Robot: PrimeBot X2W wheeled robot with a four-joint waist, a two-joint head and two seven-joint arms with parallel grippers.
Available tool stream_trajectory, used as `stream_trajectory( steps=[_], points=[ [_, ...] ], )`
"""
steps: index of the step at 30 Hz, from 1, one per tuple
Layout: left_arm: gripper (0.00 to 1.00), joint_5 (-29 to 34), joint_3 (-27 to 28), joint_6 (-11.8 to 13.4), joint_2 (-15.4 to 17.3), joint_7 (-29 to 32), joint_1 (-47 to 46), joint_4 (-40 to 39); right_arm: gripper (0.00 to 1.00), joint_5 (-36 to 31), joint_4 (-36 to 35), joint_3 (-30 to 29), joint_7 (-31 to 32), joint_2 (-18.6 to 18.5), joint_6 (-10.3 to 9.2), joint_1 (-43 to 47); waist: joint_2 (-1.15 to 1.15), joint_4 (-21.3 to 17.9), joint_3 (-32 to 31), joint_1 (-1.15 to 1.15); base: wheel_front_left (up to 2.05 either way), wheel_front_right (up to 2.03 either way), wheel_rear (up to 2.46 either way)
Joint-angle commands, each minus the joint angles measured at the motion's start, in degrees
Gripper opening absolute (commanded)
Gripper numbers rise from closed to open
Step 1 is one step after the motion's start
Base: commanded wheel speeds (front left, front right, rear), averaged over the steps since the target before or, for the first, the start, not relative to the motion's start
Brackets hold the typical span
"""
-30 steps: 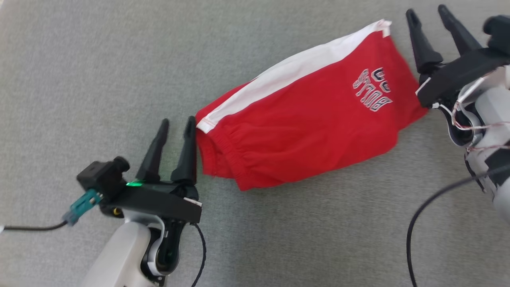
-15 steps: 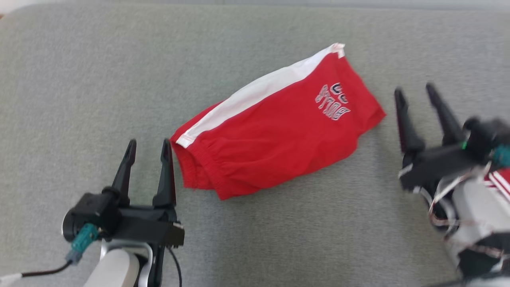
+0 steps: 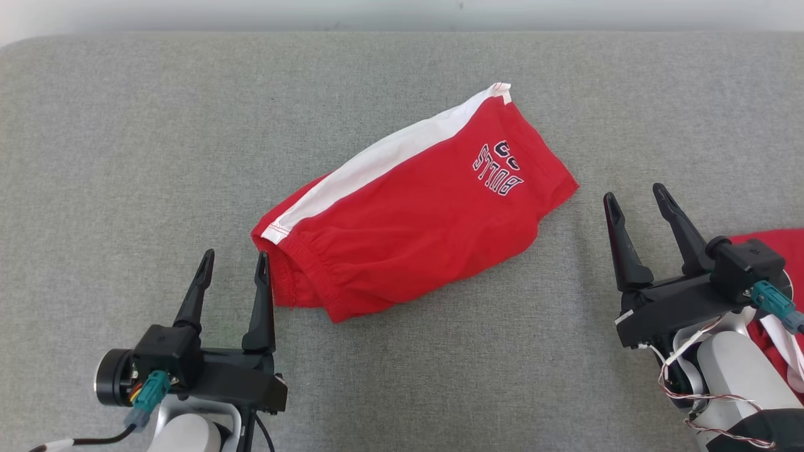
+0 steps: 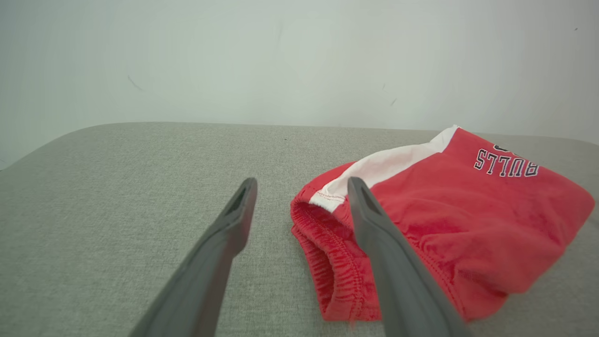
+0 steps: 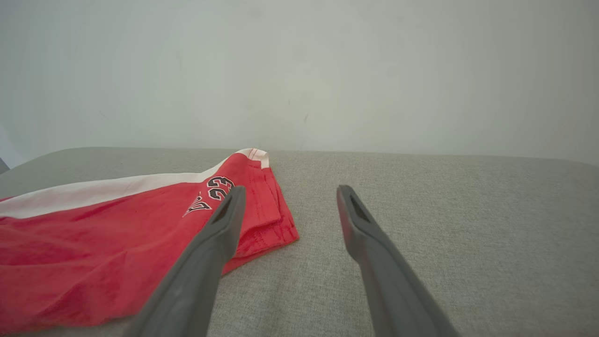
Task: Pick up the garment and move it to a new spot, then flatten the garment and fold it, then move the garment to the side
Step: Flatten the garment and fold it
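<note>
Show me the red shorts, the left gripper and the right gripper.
red shorts (image 3: 408,232): head view, middle of the red cloth.
left gripper (image 3: 235,253): head view, midway between its fingertips.
right gripper (image 3: 633,191): head view, midway between its fingertips.

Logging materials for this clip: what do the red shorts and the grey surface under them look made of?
Red shorts: soft matte cloth, perhaps cotton; it wrinkles, and the waistband is gathered like elastic. Grey surface: coarse matte woven fabric, perhaps upholstery; a flecked weave and rounded corner show.
</note>
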Motion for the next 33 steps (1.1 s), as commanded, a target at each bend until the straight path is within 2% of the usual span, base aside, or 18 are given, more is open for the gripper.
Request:
stream_trajectory(
  steps=[1, 12, 21, 31, 32, 33],
  points=[
    [1.0, 0.33, -0.09, 0.02, 0.16, 0.01, 0.49, 0.2, 1.0, -0.46, -0.16, -0.06, 0.05, 0.03, -0.04, 0.38, 0.01, 0.1, 0.07, 0.01, 0.0, 0.0, 0.0],
    [1.0, 0.19, -0.86, -0.08, -0.78, -0.14, -1.37, 0.21, 1.0, 0.75, 2.19, 0.44, 3.17, -1.17, -0.04, -4.12, 0.01, 1.9, 1.13, 0.01, 0.0, 0.0, 0.0],
    [1.0, 0.54, -2.29, -0.78, -2.95, -0.5, -2.97, 1.15, 1.0, 4.13, 14.58, 6.17, 5.49, -2.7, -0.04, -12.18, 0.01, 5.74, 2.79, 0.01, 0.0, 0.0, 0.0],
    [1.0, 1.27, -2.44, -1.16, -4.12, -0.71, -3.52, 1.76, 1.0, 9.17, 26.91, 10.24, 5.92, -1.21, -0.04, -17.52, 0.01, 7.03, 3.94, 0.01, 0.0, 0.0, 0.0],
    [1.0, 1.26, -2.35, -1.14, -4.11, -0.73, -3.5, 1.77, 0.59, 9.81, 27.64, 10.66, 5.87, -1.03, -0.04, -17.69, 0.01, 6.97, 3.98, 0.01, 0.0, 0.0, 0.0],
    [1.0, 1.3, -2.24, -1.11, -4.12, -0.74, -3.49, 1.72, 0.05, 10.68, 28.21, 11.1, 5.97, -0.75, -0.04, -17.73, 0.01, 6.89, 4.02, 0.01, 0.0, 0.0, 0.0]
  ],
)
